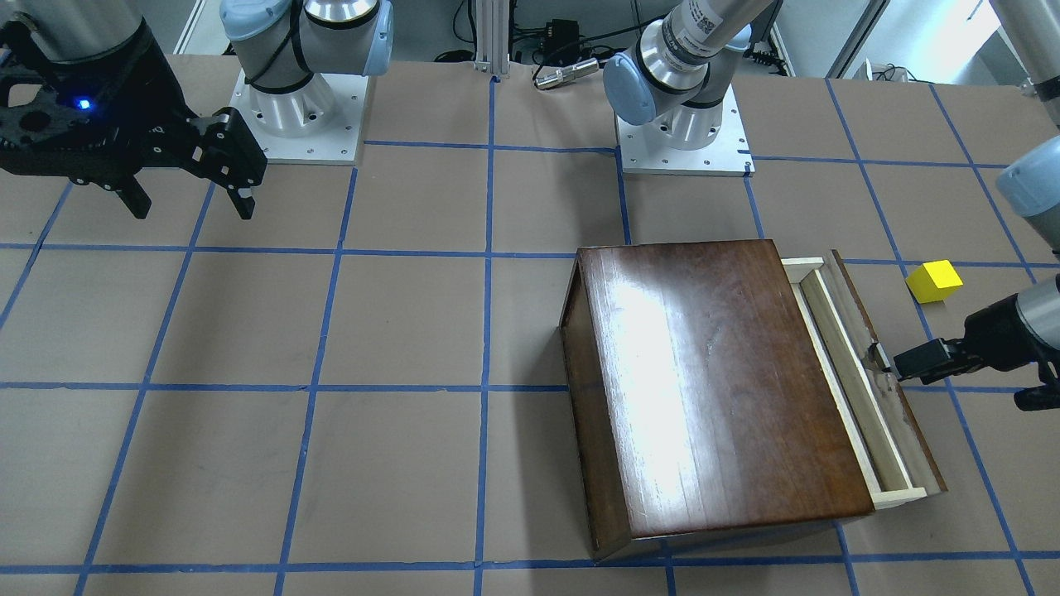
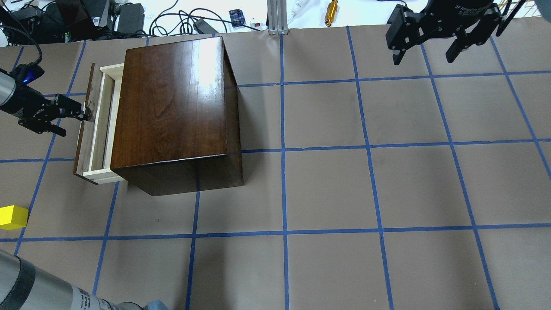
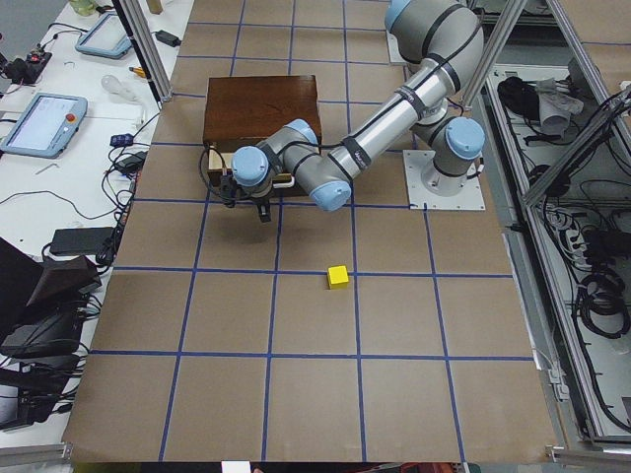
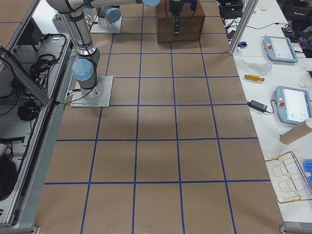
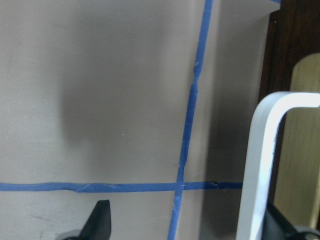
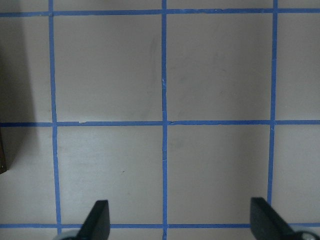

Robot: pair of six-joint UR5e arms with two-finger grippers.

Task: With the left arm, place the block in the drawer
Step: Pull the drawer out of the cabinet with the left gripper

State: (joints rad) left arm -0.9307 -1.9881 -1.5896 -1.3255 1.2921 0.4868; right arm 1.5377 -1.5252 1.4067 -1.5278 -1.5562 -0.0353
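Note:
The yellow block (image 1: 934,281) lies on the table beside the box, apart from both grippers; it also shows in the overhead view (image 2: 13,216). The drawer (image 1: 861,389) of the dark wooden box (image 1: 712,381) is pulled partly out and looks empty. My left gripper (image 1: 952,382) is at the drawer front with its jaws spread. In the left wrist view the metal handle (image 5: 257,165) sits just inside one fingertip (image 5: 282,222). My right gripper (image 2: 426,54) is open and empty, held above the table far from the box.
Both arm bases (image 1: 298,116) stand at the table's robot side. Cables and gear (image 2: 129,17) line the far edge behind the box. Blue tape (image 2: 283,150) marks a grid on the brown table cover.

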